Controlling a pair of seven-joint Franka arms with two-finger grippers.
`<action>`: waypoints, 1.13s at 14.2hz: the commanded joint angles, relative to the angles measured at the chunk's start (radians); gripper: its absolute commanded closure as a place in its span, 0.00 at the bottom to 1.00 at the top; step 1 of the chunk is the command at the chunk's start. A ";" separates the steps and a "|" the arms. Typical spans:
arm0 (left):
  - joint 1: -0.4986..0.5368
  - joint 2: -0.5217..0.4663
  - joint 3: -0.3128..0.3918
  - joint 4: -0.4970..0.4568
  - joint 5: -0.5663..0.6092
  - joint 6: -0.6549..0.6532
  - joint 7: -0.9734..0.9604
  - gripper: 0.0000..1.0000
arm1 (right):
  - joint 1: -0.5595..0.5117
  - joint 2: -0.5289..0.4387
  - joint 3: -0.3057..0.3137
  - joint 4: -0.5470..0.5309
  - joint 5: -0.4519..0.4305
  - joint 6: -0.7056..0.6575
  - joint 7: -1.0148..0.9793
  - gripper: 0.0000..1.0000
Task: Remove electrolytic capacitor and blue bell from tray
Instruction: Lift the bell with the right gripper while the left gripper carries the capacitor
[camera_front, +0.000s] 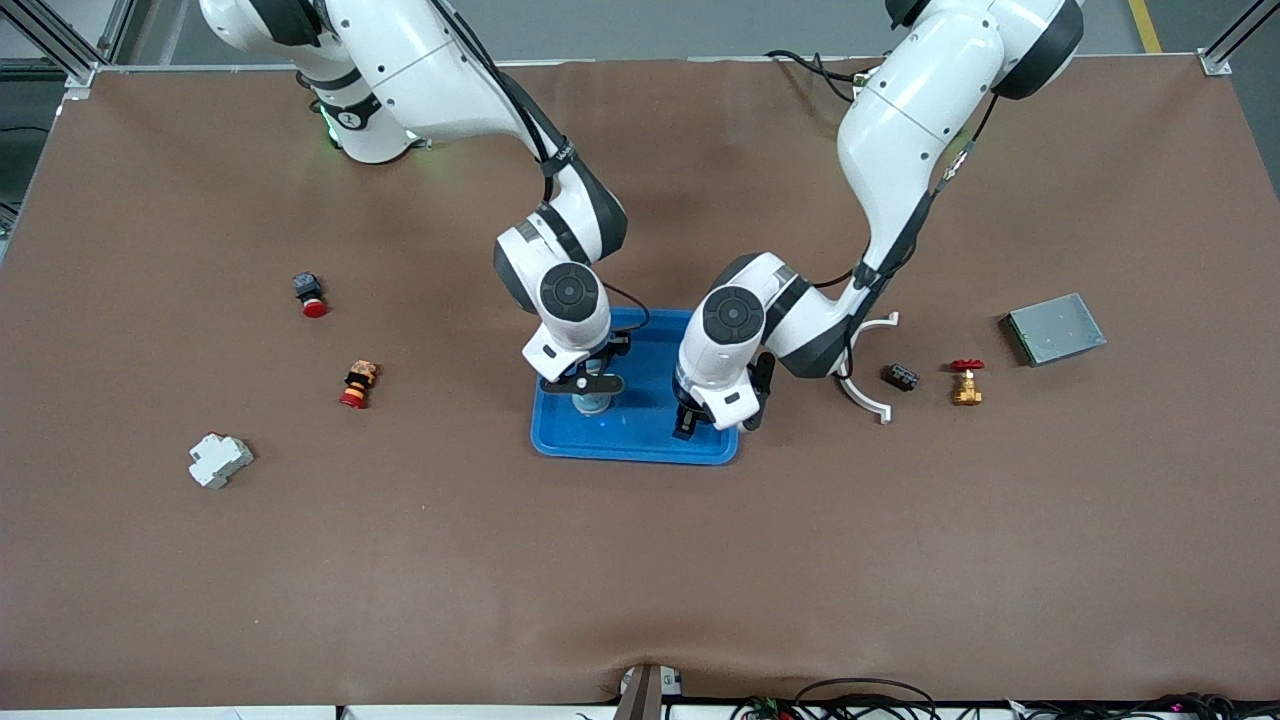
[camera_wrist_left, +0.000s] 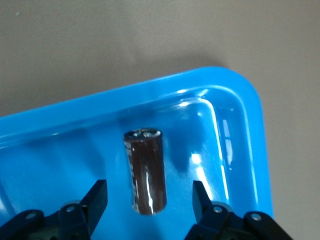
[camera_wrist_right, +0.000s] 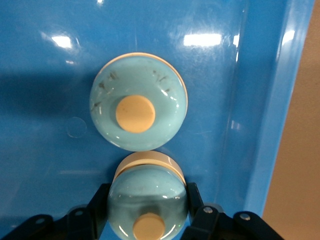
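Capacitor (camera_wrist_left: 145, 170) lies flat in blue tray (camera_front: 640, 445), long axis running away from left gripper (camera_wrist_left: 150, 200); its fingers (camera_wrist_left: 97, 200) are spread, clear of the capacitor.

Bell (camera_wrist_right: 147, 202), button up, is clamped in right gripper (camera_wrist_right: 147, 200) over the tray; a second bell (camera_wrist_right: 138, 101) rests just beside.

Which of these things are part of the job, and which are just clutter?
In the job: capacitor between the open left gripper's fingers; bell in the shut right gripper; blue tray under both.
Lying about: two red push buttons, white breaker, white bracket, black block, brass valve, grey box.
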 joint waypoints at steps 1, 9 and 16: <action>-0.007 0.023 0.009 0.021 -0.002 0.010 -0.014 0.33 | 0.022 0.001 -0.006 0.006 0.002 -0.009 0.026 0.80; 0.005 -0.017 0.009 0.023 -0.001 -0.012 -0.011 1.00 | -0.014 -0.219 -0.011 0.007 0.002 -0.272 0.060 0.80; 0.071 -0.202 0.009 0.013 0.001 -0.311 0.076 1.00 | -0.275 -0.488 -0.014 0.006 0.000 -0.631 -0.249 0.80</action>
